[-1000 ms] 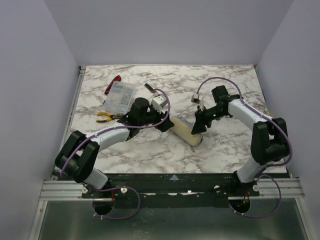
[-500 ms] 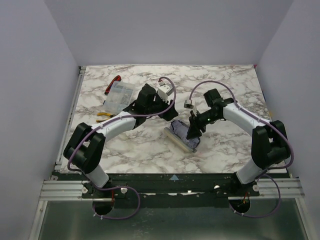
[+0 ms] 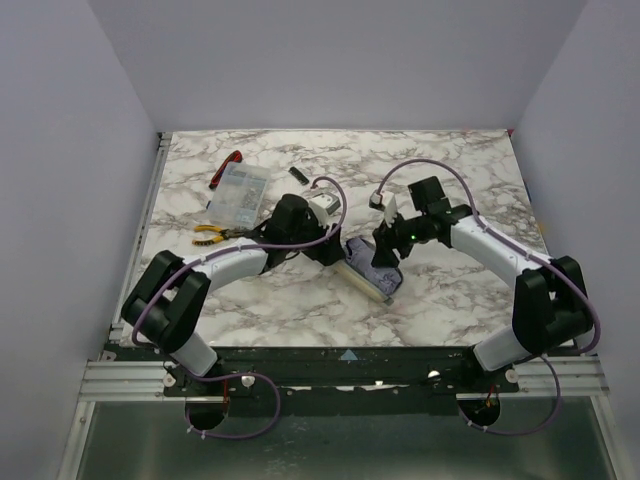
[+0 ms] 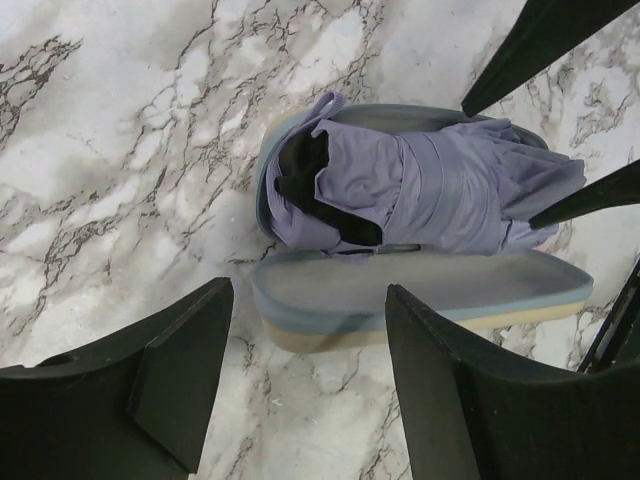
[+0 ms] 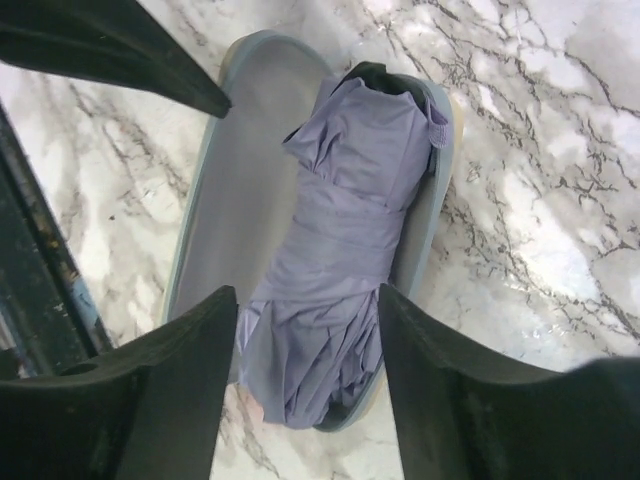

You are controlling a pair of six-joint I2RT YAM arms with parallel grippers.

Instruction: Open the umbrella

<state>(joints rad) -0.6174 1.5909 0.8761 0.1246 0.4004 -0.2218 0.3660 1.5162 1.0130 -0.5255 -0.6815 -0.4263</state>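
Observation:
The umbrella (image 3: 373, 266) is folded, a lavender fabric bundle with a black end, lying in an opened clamshell case (image 3: 362, 287) on the marble table. In the left wrist view the umbrella (image 4: 440, 195) lies in the far half and the empty lid half (image 4: 420, 292) lies nearer. My left gripper (image 3: 335, 250) is open and empty; its tips (image 4: 305, 315) stand either side of the lid's end. My right gripper (image 3: 386, 256) is open above the umbrella (image 5: 350, 240), its tips (image 5: 305, 310) straddling the fabric's gathered end. Handle and shaft are hidden.
A clear plastic box (image 3: 238, 195), yellow-handled pliers (image 3: 210, 233), a red-handled tool (image 3: 228, 168) and a small black stick-like object (image 3: 297, 174) lie at the back left. Bare marble lies in front of the case and at the right.
The case was closed between both grippers a second ago; it now lies open with the umbrella showing. The left gripper swung away and came back to the lid.

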